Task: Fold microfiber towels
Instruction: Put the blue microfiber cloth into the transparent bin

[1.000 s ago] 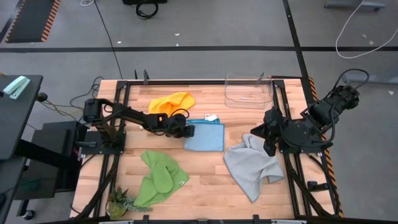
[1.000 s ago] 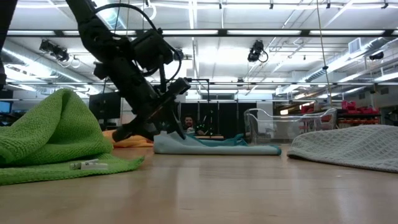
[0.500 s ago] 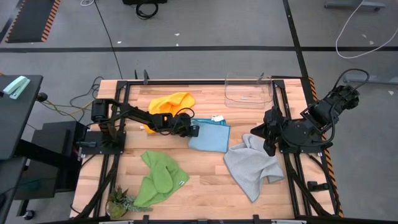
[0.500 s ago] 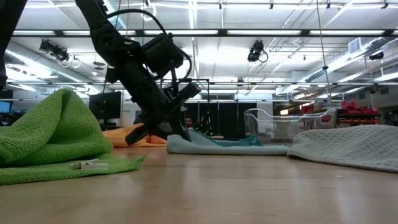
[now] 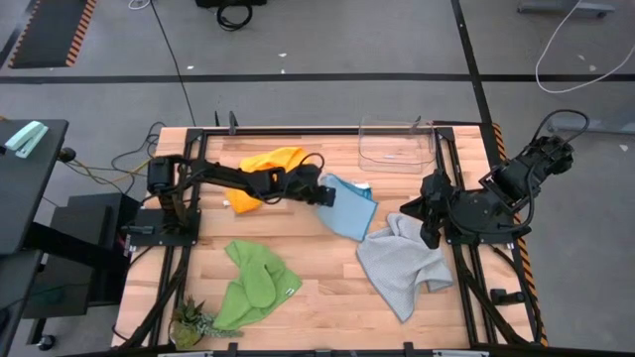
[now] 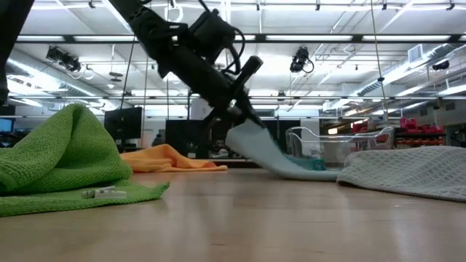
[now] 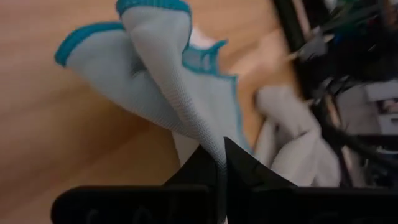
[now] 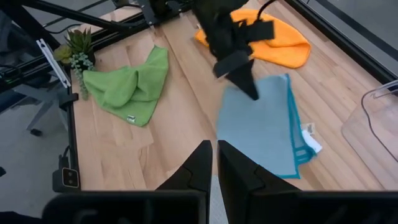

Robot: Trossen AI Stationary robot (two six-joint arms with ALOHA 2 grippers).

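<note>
Clamped tight, the left gripper (image 5: 324, 191) is pinching a corner of the soft light blue microfiber towel (image 5: 349, 206) and holding that edge up off the wooden table (image 5: 327, 288), while the rest of the cloth is draping down and trailing on the boards at mid-table. From low down, the blue cloth (image 6: 273, 156) is hanging in a slanted sheet below the dark fingers (image 6: 234, 110).

Nearest the front edge, the bright green microfiber towel (image 5: 253, 285) is lying crumpled, with a small potted plant (image 5: 191, 321) just beside it at the corner. To the right, the light grey waffle-textured towel (image 5: 402, 265) is sitting rumpled, its upper corner touching the blue one.

Over there the right gripper (image 5: 429, 233) is hovering still high above the grey towel's edge, its jaws standing nearly together with only a thin gap in its own wrist view, gripping nothing visible.

Farther back, the yellow-orange towel (image 5: 268, 169) is lying bunched under the left arm, and a clear plastic bin (image 5: 394, 146) is standing at the far edge.
</note>
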